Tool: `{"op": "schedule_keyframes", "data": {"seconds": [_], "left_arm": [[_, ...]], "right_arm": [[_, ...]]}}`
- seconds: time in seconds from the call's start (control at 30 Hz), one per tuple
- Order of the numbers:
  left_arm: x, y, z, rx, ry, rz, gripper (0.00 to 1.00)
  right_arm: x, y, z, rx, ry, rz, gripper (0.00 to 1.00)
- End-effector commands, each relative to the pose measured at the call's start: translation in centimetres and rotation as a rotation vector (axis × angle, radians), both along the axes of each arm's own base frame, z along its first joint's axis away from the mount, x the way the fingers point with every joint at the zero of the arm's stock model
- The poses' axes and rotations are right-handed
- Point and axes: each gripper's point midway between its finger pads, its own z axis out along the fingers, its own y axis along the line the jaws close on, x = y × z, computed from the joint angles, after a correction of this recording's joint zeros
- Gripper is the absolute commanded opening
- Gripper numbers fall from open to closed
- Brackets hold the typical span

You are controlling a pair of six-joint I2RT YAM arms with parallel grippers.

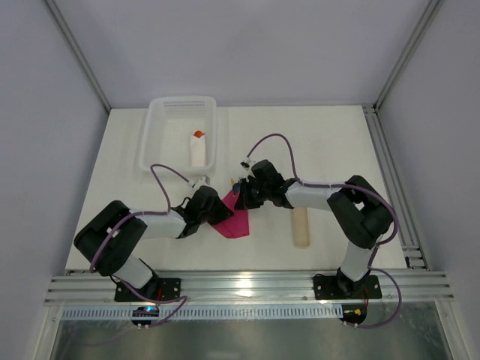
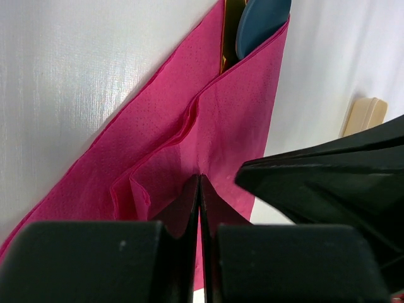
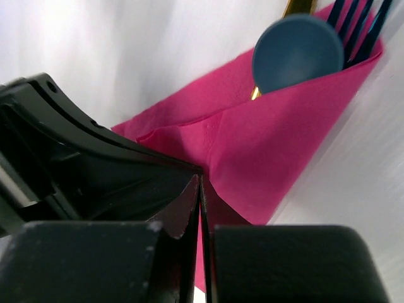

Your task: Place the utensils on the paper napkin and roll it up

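The magenta paper napkin (image 1: 235, 221) lies folded over the utensils at mid table. In the right wrist view the napkin (image 3: 265, 145) wraps the blue spoon (image 3: 297, 53), the blue fork (image 3: 361, 24) and the yellow knife (image 3: 297, 7), whose ends stick out of the top. The left wrist view shows the napkin (image 2: 208, 120), spoon bowl (image 2: 260, 25) and knife (image 2: 231, 28). My left gripper (image 1: 222, 211) (image 2: 199, 180) is shut on a napkin fold. My right gripper (image 1: 241, 197) (image 3: 200, 180) is shut on the napkin too, close against the left one.
A white basket (image 1: 160, 127) at the back left holds a white roll with an orange tip (image 1: 198, 148). A long beige strip (image 1: 301, 226) lies right of the napkin and shows in the left wrist view (image 2: 364, 115).
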Motion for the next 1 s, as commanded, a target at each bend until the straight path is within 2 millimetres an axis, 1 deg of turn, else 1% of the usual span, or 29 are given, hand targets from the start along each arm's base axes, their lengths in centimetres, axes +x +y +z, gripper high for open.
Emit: {"op": "schedule_keyframes", "data": {"seconds": [0.0, 0.23, 0.37, 0.4, 0.47, 0.5, 0.57, 0.6, 0.67, 0.7, 0.73, 0.77, 0.8, 0.83, 0.87, 0.9, 0.93, 0.97], "left_arm": [[-4.4, 4.9, -5.6, 0.249, 0.171, -0.018, 0.00], [-4.5, 5.1, -5.6, 0.257, 0.172, -0.015, 0.00], [-4.0, 5.1, -5.1, 0.262, 0.153, -0.009, 0.00], [-4.0, 5.6, -5.0, 0.285, 0.151, -0.004, 0.00], [-3.3, 5.4, -3.8, 0.285, 0.119, 0.002, 0.00], [-3.4, 5.9, -3.7, 0.309, 0.123, 0.001, 0.00], [-2.7, 5.6, -2.2, 0.300, 0.086, 0.005, 0.00], [-2.5, 5.7, -1.8, 0.307, 0.079, 0.009, 0.00], [-2.5, 6.3, -1.1, 0.336, 0.072, 0.017, 0.06], [-2.4, 6.4, -0.2, 0.329, 0.051, 0.025, 0.09], [-2.7, 7.1, -0.1, 0.351, 0.058, 0.037, 0.17], [-2.8, 7.4, 0.3, 0.355, 0.057, 0.044, 0.22], [-2.8, 7.6, 1.1, 0.349, 0.043, 0.054, 0.30], [-3.1, 8.0, 1.3, 0.354, 0.046, 0.063, 0.34], [-3.7, 8.8, 1.2, 0.381, 0.063, 0.072, 0.37], [-3.8, 9.2, 1.7, 0.381, 0.057, 0.086, 0.43], [-4.1, 9.7, 1.8, 0.388, 0.064, 0.102, 0.44], [-4.7, 10.5, 1.6, 0.414, 0.084, 0.109, 0.45]], "right_arm": [[-0.1, 0.9, 0.0, -0.026, -0.020, -0.002, 0.04], [-0.8, 0.3, -1.9, -0.082, -0.004, -0.018, 0.04], [-1.0, 0.1, -2.8, -0.131, -0.005, -0.026, 0.04], [-1.1, 0.0, -3.4, -0.152, 0.005, -0.024, 0.04], [-0.9, 0.0, -3.8, -0.177, -0.007, -0.038, 0.04], [-1.2, -0.3, -4.4, -0.195, 0.007, -0.037, 0.04], [-1.5, -0.8, -5.2, -0.234, 0.022, -0.048, 0.04], [-1.6, -0.9, -5.3, -0.245, 0.023, -0.054, 0.04], [-1.6, -1.2, -5.7, -0.262, 0.025, -0.069, 0.04], [-1.7, -1.3, -5.8, -0.266, 0.025, -0.071, 0.04], [-1.6, -1.4, -5.7, -0.267, 0.025, -0.074, 0.04], [-1.7, -1.4, -5.8, -0.270, 0.028, -0.078, 0.04], [-1.7, -1.5, -5.8, -0.276, 0.027, -0.084, 0.04], [-1.7, -1.5, -5.8, -0.274, 0.029, -0.085, 0.04], [-1.7, -1.5, -5.9, -0.276, 0.029, -0.086, 0.04], [-1.7, -1.5, -5.9, -0.275, 0.031, -0.088, 0.04], [-1.7, -1.4, -5.9, -0.271, 0.031, -0.086, 0.04], [-1.7, -1.3, -5.9, -0.270, 0.031, -0.084, 0.04]]}}
